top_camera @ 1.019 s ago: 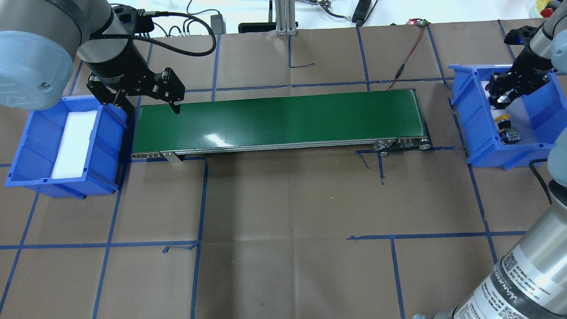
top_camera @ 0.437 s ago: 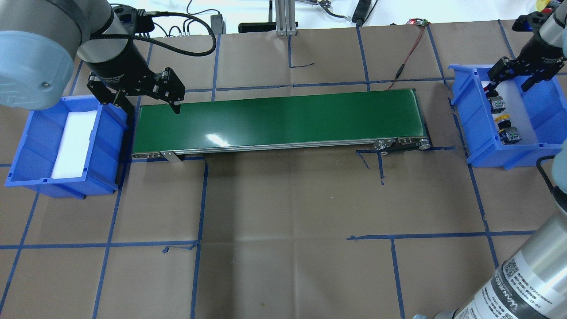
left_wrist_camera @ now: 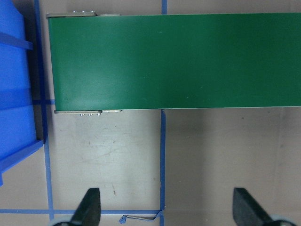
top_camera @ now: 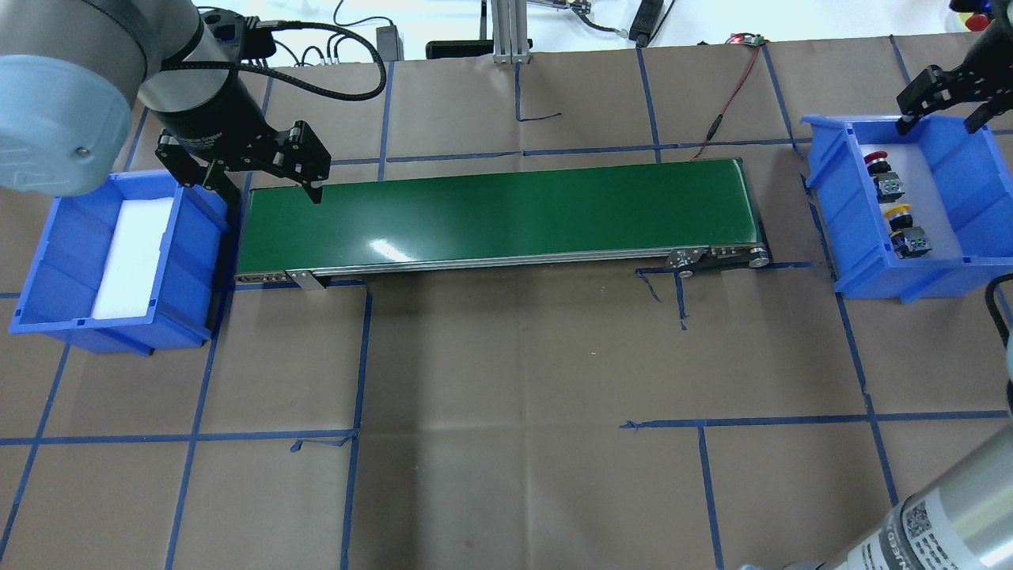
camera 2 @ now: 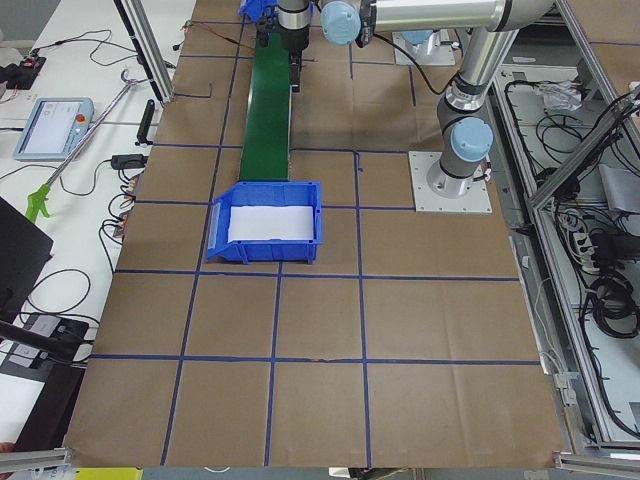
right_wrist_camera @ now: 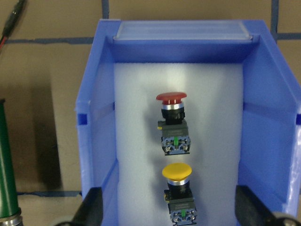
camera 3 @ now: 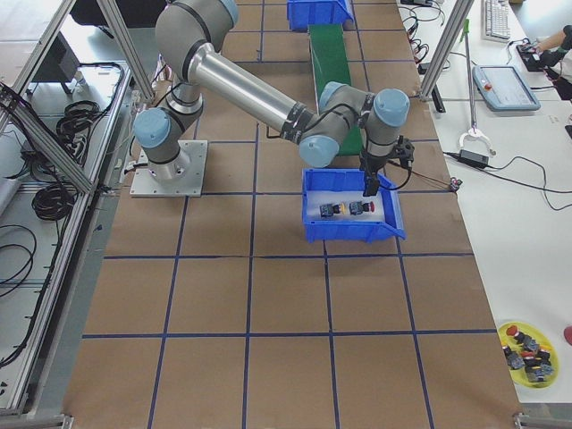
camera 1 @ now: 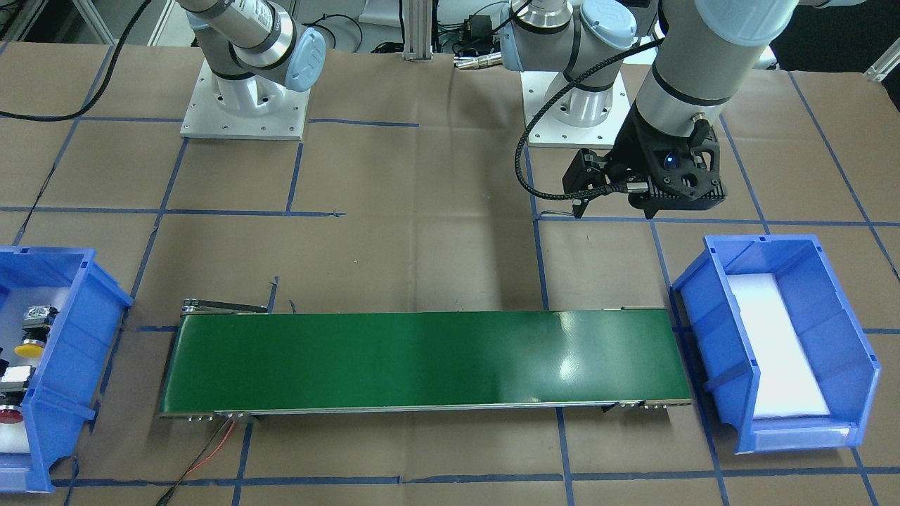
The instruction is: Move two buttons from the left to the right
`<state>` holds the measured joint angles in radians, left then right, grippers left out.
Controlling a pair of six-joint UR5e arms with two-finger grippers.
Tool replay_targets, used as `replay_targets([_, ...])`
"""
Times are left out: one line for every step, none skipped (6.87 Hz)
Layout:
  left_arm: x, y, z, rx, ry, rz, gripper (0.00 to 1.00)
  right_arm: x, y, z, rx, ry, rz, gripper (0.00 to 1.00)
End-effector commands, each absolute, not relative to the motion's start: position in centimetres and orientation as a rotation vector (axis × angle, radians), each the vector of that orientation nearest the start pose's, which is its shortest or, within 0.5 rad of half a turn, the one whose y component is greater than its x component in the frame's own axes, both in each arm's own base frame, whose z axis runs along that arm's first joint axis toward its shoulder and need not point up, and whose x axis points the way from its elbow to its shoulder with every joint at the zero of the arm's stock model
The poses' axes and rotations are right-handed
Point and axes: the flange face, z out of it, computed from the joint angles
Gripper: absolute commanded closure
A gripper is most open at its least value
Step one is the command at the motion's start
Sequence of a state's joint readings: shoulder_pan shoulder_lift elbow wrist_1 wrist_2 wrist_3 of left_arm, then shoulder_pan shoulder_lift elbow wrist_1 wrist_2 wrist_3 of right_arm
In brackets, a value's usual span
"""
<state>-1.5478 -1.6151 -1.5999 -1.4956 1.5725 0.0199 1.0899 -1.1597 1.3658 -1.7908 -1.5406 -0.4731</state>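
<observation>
Inside right bin [top_camera: 843, 214]: red button [right_wrist_camera: 173, 123], yellow button [right_wrist_camera: 179, 192] | left pincer [top_camera: 273, 190], right pincer [top_camera: 942, 117] apart

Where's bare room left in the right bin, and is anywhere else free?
In the right bin, bare foam runs along both side walls and between the red button and the end wall its cap faces. The centre line, with the yellow button, is crowded. The green belt and the left bin foam are bare.
</observation>
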Motion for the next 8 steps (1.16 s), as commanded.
replay_targets([-12.1, -51.3, 45.8, -0.005, 3.140, -0.002, 0.00, -10.8, -59.4, 43.3, -0.089, 3.101, 0.013, 0.00])
replay_targets([-12.1, -51.3, 45.8, -0.005, 3.140, 0.000, 0.00, -3.2, -57.6, 45.4, -0.168, 3.103, 0.001, 0.00])
replay_targets([-12.1, -51.3, 45.8, -0.005, 3.139, -0.002, 0.00, 2.5, -55.9, 46.4, -0.013, 3.116, -0.006, 0.00])
replay_targets([-12.1, -51.3, 45.8, -0.007, 3.140, -0.002, 0.00, 7.9, -52.8, 48.5, 0.012, 3.110, 0.011, 0.00])
replay_targets([-12.1, -51.3, 45.8, -0.007, 3.140, -0.002, 0.00, 11.6, -51.2, 49.6, 0.035, 3.109, -0.008, 0.00])
replay_targets([-12.1, -51.3, 45.9, -0.007, 3.138, -0.002, 0.00, 13.6, -50.2, 49.9, -0.002, 3.106, -0.019, 0.00])
replay_targets([-12.1, -51.3, 45.8, -0.007, 3.138, -0.002, 0.00, 15.3, -49.6, 49.7, 0.101, 3.106, -0.001, 0.00])
replay_targets([-12.1, -51.3, 45.9, -0.005, 3.140, -0.005, 0.00, 17.4, -48.8, 48.6, 0.075, 3.122, 0.017, 0.00])
